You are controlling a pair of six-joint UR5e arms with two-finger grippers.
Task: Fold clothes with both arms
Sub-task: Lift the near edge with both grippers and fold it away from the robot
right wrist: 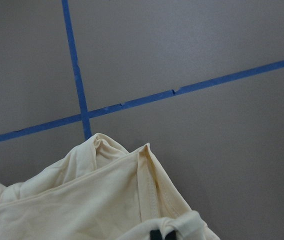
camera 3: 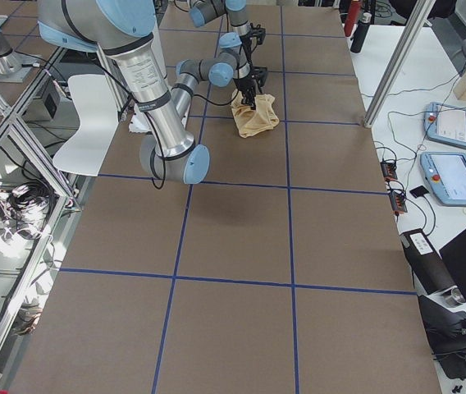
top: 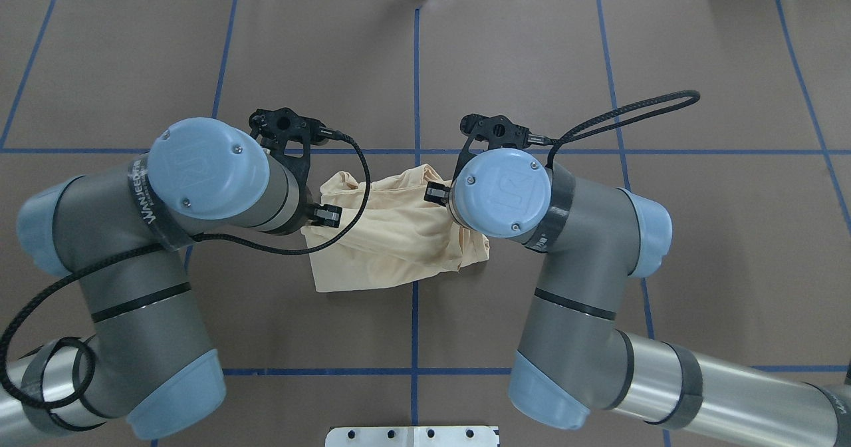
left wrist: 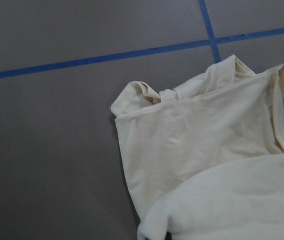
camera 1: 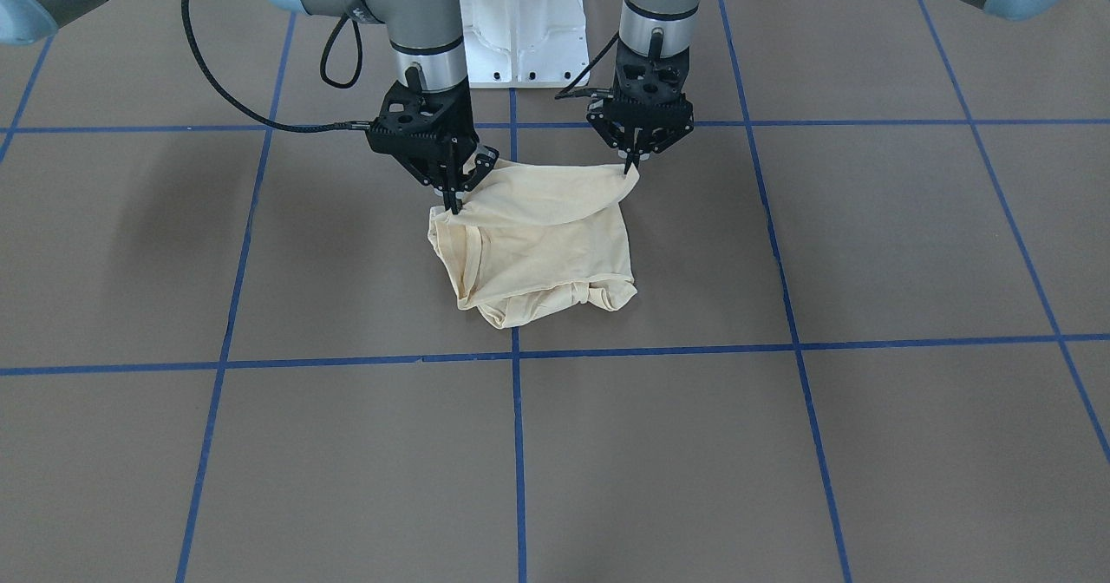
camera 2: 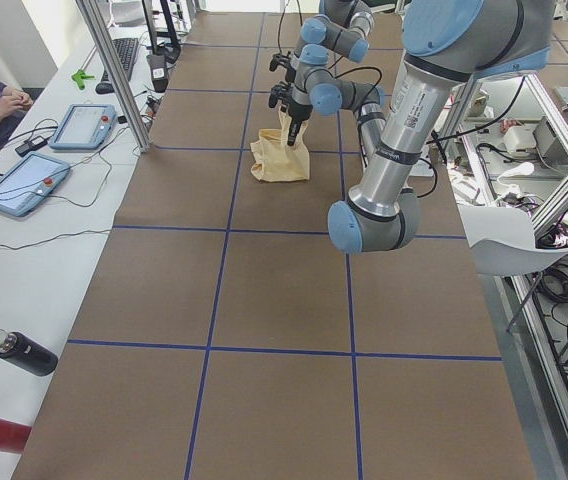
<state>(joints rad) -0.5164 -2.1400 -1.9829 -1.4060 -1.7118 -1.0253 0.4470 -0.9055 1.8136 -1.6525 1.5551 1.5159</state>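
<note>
The pale cream-yellow shirt (camera 1: 546,245) lies bunched and partly folded near the table's middle, and its print is hidden. It also shows in the overhead view (top: 392,234) and in both wrist views (left wrist: 207,150) (right wrist: 92,200). My left gripper (camera 1: 631,167) is shut on the shirt's edge nearest the robot, at one corner, and holds it well above the table. My right gripper (camera 1: 451,201) is shut on the same edge at the other corner. The lifted edge sags between them. In the overhead view both wrists hide the fingertips.
Blue tape lines (camera 1: 517,353) cross the brown table. The white base mount (camera 1: 520,19) stands behind the shirt. Black cables loop from both wrists (top: 625,111). A side bench holds tablets (camera 2: 19,185) and a dark bottle (camera 2: 22,353).
</note>
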